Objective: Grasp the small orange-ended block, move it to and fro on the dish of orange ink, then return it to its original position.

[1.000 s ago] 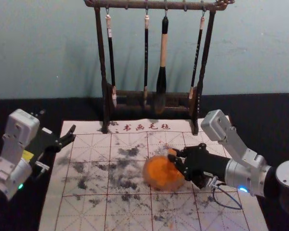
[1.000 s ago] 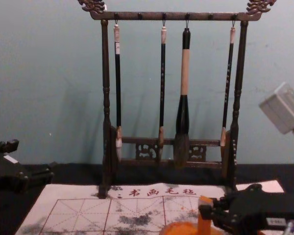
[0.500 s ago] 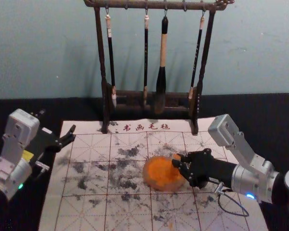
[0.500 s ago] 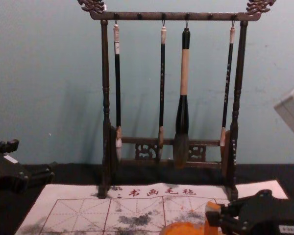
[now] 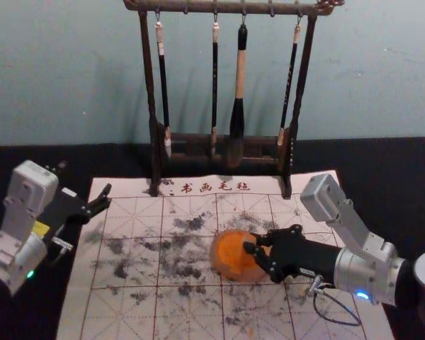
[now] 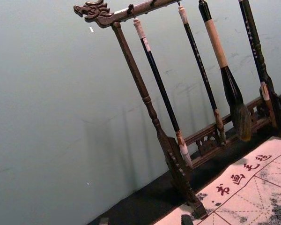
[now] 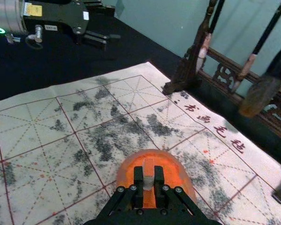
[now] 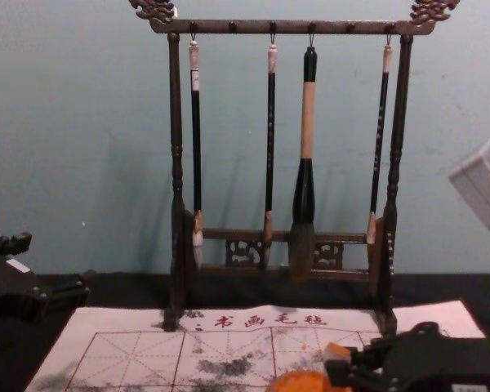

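While L hand gapes by blotchy mat, R hand pinches boxy blk over rnd orange dish.

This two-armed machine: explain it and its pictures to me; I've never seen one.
This is a robot that handles things with a pincer on each arm. The head view looks down from its head; the chest view looks across from lower down; each wrist view comes from that arm's wrist. On the table lies a gridded, ink-spotted mat, with a round dish of orange ink on it. Behind the dish, four brushes hang from a dark rack. The right pincer grips a small block over the dish. The left pincer, fingers apart, is parked by the mat's left edge.
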Robot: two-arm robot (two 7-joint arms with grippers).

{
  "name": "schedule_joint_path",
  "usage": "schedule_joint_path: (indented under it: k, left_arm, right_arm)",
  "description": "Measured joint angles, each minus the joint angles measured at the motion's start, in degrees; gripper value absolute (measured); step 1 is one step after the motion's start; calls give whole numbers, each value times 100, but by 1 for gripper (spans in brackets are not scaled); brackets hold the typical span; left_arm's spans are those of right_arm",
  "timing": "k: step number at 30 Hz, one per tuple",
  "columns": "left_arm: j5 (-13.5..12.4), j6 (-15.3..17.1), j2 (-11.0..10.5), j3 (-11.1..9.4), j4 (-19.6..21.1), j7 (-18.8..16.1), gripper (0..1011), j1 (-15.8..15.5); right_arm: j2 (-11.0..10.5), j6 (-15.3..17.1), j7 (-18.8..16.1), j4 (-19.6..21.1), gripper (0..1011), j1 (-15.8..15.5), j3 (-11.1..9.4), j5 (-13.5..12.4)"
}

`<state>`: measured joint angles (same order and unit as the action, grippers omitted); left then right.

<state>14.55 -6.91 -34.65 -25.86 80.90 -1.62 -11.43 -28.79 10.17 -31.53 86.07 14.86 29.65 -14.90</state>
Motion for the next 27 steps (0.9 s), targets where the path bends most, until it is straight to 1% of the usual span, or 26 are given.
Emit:
schedule_joint_path:
  k: [7,15,21,27]
  left_arm:
    - [0,0,0,0,0,0,1001,0]
    - [0,0,0,0,0,0,1001,0]
    - [0,0,0,0,0,0,1001,0]
    - [0,0,0,0,0,0,1001,0]
  right_arm:
    - [76,11,0,-37,82,80,92,14]
    - [192,37,58,-189,82,222,178,98]
    - [252,71,139,-293,82,300,179,165]
    - [269,111,197,-342,82,329,119,189]
